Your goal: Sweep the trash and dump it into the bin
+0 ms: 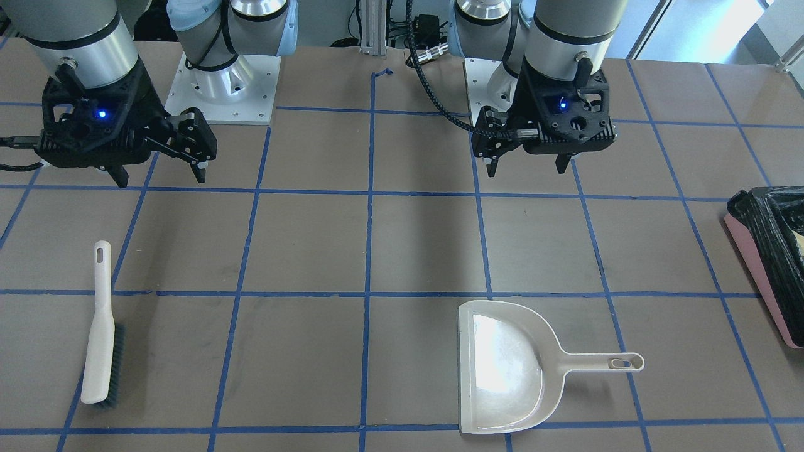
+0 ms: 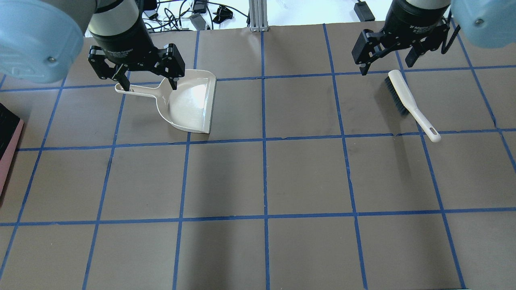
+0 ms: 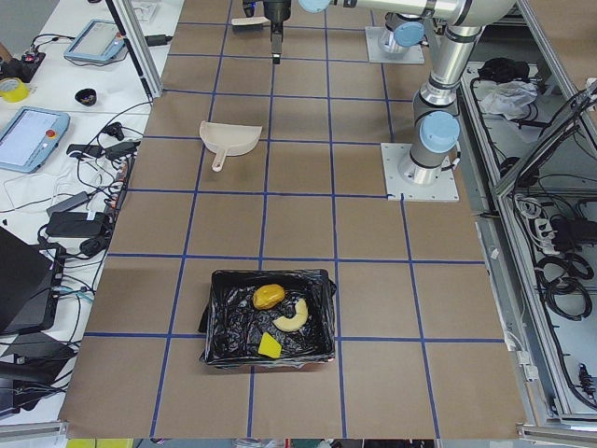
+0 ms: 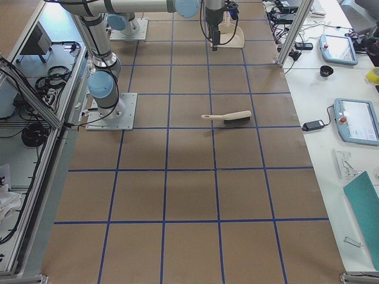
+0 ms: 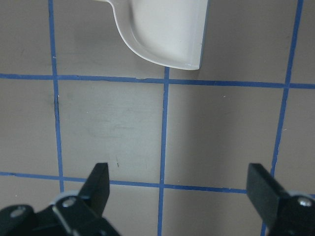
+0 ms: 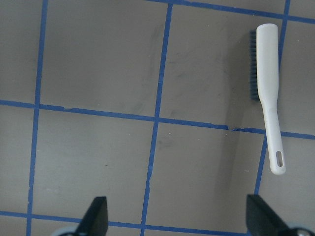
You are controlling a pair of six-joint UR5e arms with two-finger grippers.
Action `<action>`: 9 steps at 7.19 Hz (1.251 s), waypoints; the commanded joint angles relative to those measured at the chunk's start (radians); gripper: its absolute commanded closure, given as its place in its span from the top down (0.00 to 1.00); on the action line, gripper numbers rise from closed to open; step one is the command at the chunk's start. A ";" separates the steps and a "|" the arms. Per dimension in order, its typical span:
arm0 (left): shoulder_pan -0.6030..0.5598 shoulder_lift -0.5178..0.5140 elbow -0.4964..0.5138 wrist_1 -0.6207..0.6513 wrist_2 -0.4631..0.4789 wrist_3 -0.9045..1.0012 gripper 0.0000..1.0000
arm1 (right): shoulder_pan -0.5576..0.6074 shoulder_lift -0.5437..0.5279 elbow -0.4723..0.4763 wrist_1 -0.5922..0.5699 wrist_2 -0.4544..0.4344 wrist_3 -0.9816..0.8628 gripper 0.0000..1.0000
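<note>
The bin (image 3: 224, 322), pink-sided with a black bag, stands at the table's left end; it also shows in the front view (image 1: 763, 289) and the overhead view (image 2: 10, 153). Inside it lie the yellow-orange lump (image 3: 269, 297), the tan croissant piece (image 3: 292, 315) and the green-and-yellow sponge wedge (image 3: 270, 346). My left gripper (image 2: 150, 85) is open and empty, raised above the table near the beige dustpan (image 2: 189, 102); it also shows in the front view (image 1: 527, 168). My right gripper (image 2: 388, 66) is open and empty, raised near the brush (image 2: 411, 104); it also shows in the front view (image 1: 160, 177).
The dustpan (image 1: 502, 367) lies flat, handle toward the bin side. The white brush (image 1: 100, 326) with dark bristles lies flat on the right half. The brown table has a blue tape grid. Tablets and cables sit beyond the far edge (image 3: 37, 140).
</note>
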 commanded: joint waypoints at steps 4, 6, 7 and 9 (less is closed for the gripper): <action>0.038 0.045 -0.025 0.019 -0.087 0.113 1.00 | 0.001 0.000 0.004 0.007 -0.001 -0.001 1.00; 0.091 0.050 -0.026 0.020 -0.068 0.159 1.00 | 0.001 0.002 0.004 0.005 -0.003 0.001 1.00; 0.108 0.053 -0.026 0.034 -0.070 0.161 1.00 | 0.001 0.003 0.006 -0.003 -0.003 -0.001 1.00; 0.111 0.053 -0.043 0.036 -0.074 0.159 1.00 | 0.001 0.003 0.006 -0.003 -0.001 -0.001 1.00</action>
